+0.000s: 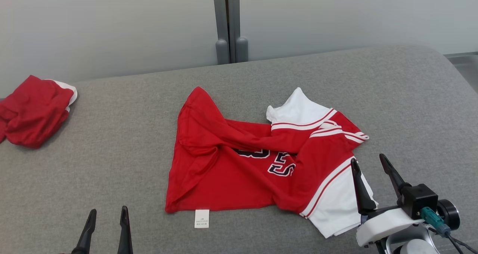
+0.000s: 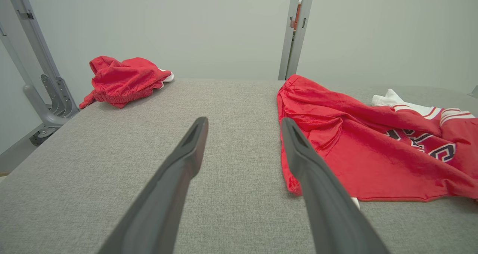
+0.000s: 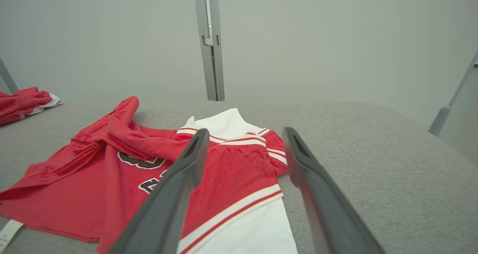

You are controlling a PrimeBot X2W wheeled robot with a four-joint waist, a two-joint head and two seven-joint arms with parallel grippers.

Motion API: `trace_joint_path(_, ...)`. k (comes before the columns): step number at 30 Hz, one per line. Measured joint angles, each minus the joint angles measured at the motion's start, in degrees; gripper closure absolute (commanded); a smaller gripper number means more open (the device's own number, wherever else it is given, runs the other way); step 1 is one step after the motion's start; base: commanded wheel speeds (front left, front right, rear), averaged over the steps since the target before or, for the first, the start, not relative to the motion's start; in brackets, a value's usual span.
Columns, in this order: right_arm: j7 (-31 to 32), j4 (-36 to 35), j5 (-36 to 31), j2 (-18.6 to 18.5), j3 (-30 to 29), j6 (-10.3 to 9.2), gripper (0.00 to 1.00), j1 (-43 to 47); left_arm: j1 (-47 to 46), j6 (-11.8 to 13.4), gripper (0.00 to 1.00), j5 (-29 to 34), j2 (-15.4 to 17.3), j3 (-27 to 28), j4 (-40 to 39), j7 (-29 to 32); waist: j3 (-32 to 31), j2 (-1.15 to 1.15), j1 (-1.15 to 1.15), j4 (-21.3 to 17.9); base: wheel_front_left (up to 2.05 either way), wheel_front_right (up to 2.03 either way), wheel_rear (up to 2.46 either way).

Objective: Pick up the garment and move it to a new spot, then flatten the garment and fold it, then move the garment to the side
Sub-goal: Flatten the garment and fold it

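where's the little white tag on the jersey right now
In the head view the white tag lies flat on the grey cushion, sticking out from the near hem of the red jersey, toward its left corner.

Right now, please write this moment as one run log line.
garment: crumpled on grey cushion, unheld | left gripper: open, empty | right gripper: open, empty, near white sleeve
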Motion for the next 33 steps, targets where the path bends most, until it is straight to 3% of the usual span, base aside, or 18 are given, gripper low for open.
trace_joint_path(7,0.0,0.15,0.3,0.0,0.34,0.0,0.0,-0.14,0.02,-0.59,0.0,0.54,-0.42,0.24,0.41,0.0,0.3,0.0,0.0,-0.42,0.0,0.0,0.0)
trace_joint_path(14,0.47,5.28,-2.69,-0.07,-2.58,0.0,0.0,-1.11,-0.28,-0.74,0.0,0.81,-0.57,-5.59,5.45,0.46,0.32,0.0,0.0,-1.52,0.0,0.0,0.0)
trace_joint_path(23,16.73,11.15,-7.3,-0.49,-1.31,0.0,0.0,-2.79,-5.17,-0.92,0.0,-0.13,1.13,-9.24,8.45,8.59,2.85,0.0,0.0,-2.79,0.0,0.0,0.0)
trace_joint_path(27,19.73,12.29,-7.3,-0.45,-2.07,0.0,0.0,-3.62,-7.38,-0.94,0.0,-0.62,1.16,-10.01,9.95,9.94,4.55,0.0,0.0,-3.2,0.0,0.0,0.0)
trace_joint_path(33,19.01,13.43,-7.47,-0.33,-2.1,0.0,0.0,-5.19,-9.5,-0.99,0.0,-0.68,2.43,-10.74,13.25,10.83,6.56,0.0,0.0,-3.86,0.0,0.0,0.0)
